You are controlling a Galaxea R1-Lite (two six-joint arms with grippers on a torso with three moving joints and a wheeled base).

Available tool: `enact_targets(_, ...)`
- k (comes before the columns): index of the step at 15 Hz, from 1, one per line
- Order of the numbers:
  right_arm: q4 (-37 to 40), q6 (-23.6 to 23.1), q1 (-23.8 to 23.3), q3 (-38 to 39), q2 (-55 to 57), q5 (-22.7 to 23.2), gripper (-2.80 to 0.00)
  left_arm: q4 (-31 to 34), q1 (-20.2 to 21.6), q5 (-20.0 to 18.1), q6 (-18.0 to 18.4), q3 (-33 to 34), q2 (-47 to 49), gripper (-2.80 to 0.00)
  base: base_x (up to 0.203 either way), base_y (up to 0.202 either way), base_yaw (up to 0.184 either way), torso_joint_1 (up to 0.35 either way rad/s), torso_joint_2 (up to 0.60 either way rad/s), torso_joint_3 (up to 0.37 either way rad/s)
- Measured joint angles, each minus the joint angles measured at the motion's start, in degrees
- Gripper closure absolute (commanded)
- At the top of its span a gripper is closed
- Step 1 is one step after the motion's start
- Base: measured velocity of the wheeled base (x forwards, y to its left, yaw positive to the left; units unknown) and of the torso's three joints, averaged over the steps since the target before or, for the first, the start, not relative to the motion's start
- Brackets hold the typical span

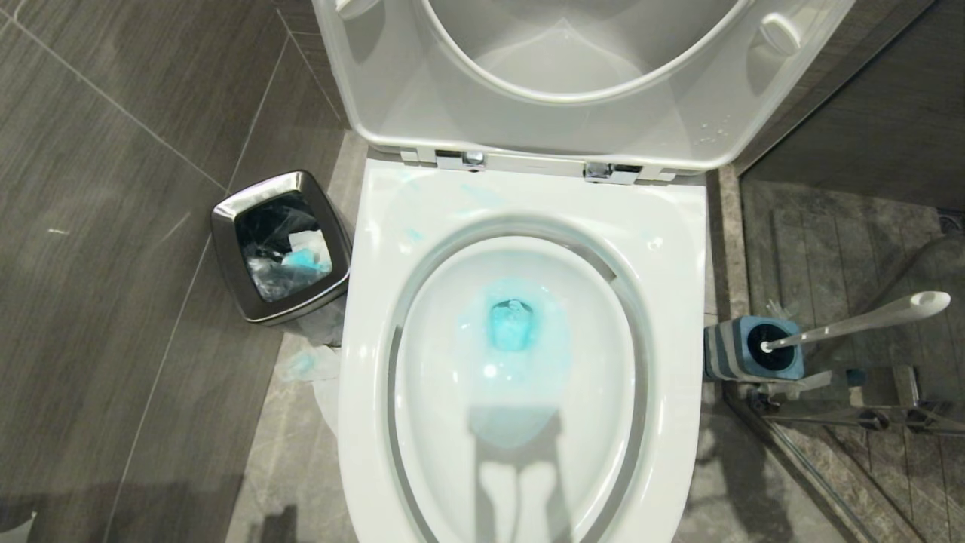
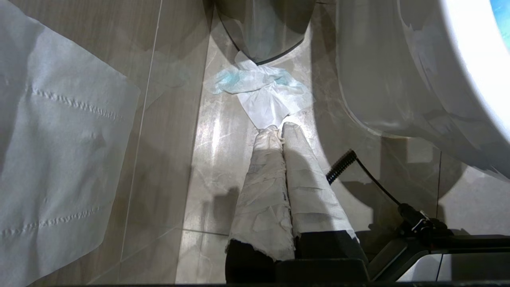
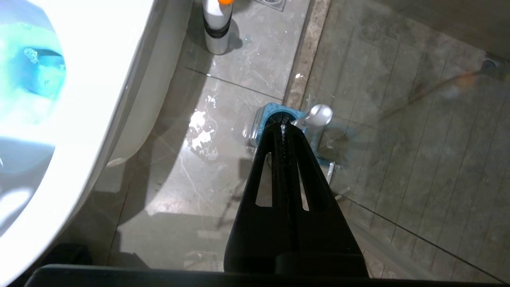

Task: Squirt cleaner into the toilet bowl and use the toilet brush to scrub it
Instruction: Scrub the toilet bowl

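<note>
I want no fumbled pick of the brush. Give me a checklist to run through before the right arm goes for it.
1. Cleaner in the toilet bowl: ok, water is turquoise.
2. Toilet brush in its holder, handle leaning free: ok.
3. Right gripper above the holder: not ok, still short of it.
4. Right jaws open for the handle: not ok, shut.
5. Seat and lid raised: ok.
6. Left gripper out of the way, held up well above the floor: ok, shut, its tips well away from the tissue on the floor.
</note>
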Motion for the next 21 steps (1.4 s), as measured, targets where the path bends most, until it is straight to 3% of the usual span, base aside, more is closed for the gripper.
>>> enact_targets(13,1.9,1.2,0.0,1.7,-4.0,-0.2,0.0,0.0,0.0,0.0,0.0,0.0,0.0,0.0,0.0,0.0,0.0,0.002,0.0,0.187)
enact_targets(21,1.9,1.3,0.0,2.3,-4.2,-0.3,0.0,0.0,0.0,0.0,0.0,0.0,0.0,0.0,0.0,0.0,0.0,0.001,0.0,0.027)
